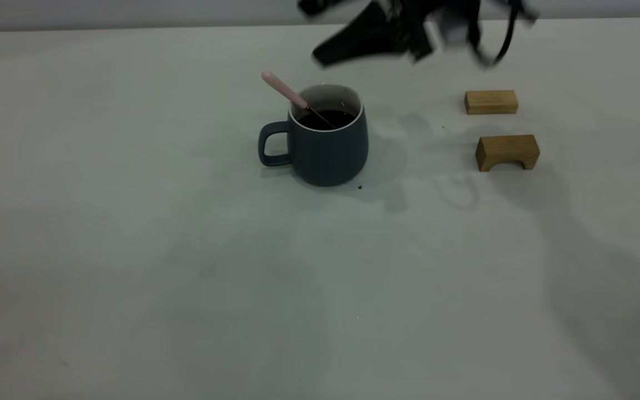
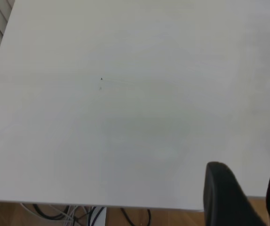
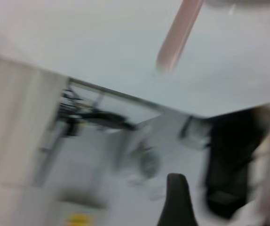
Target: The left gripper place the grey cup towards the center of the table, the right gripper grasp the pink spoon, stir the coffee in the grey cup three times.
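The cup (image 1: 328,145) stands mid-tabletop (image 1: 131,250), spoon (image 1: 292,97) leaning in its coffee (image 1: 325,119). Two wooden blocks (image 1: 491,102) sit right. The right end effector (image 1: 342,50) hovers behind; wide open and empty. The left end effector (image 2: 245,188) is released.

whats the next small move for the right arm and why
Probably pull the right gripper back from the cup. The spoon leans in the coffee with nothing gripping it, and the gripper is above and behind the rim, so the stirring looks finished.
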Available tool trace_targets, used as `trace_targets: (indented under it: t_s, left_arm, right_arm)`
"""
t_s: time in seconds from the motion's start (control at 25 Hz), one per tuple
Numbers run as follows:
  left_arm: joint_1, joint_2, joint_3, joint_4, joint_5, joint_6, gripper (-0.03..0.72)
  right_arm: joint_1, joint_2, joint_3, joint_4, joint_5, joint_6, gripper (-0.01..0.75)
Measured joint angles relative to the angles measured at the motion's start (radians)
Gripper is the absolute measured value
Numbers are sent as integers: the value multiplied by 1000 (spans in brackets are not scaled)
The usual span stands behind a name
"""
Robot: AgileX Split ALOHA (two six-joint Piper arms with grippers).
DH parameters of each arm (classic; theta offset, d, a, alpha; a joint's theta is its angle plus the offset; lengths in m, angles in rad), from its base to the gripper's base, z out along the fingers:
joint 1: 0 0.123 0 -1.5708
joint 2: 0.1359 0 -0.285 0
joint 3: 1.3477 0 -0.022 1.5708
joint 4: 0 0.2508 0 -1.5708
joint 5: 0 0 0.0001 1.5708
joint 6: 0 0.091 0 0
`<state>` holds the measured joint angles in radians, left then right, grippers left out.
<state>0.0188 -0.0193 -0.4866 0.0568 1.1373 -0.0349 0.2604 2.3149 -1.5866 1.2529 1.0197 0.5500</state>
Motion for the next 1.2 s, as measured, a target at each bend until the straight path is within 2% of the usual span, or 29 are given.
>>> trace_targets:
  t_s: [0.2,0.36,0.48,0.68,0.96,1.2]
  left_arm:
    - [0,0,0,0,0,0,299]
    - [0,0,0,0,0,0,299]
    - [0,0,0,0,0,0,299]
    - [0,0,0,0,0,0,299]
    - [0,0,0,0,0,0,299]
    - [0,0,0,0,0,0,299]
  right_arm:
    - [0,-236,0,-273,45,-264,626]
    - [0,-418,0,-467,82,-493,572]
    - [0,-542,0,-555,120,-599,522]
    - [0,-735,2,-663,201,-645,445]
    - [0,-987,3,-804,217,-665,349]
    - [0,-1248,144,-1023,217,-665,274]
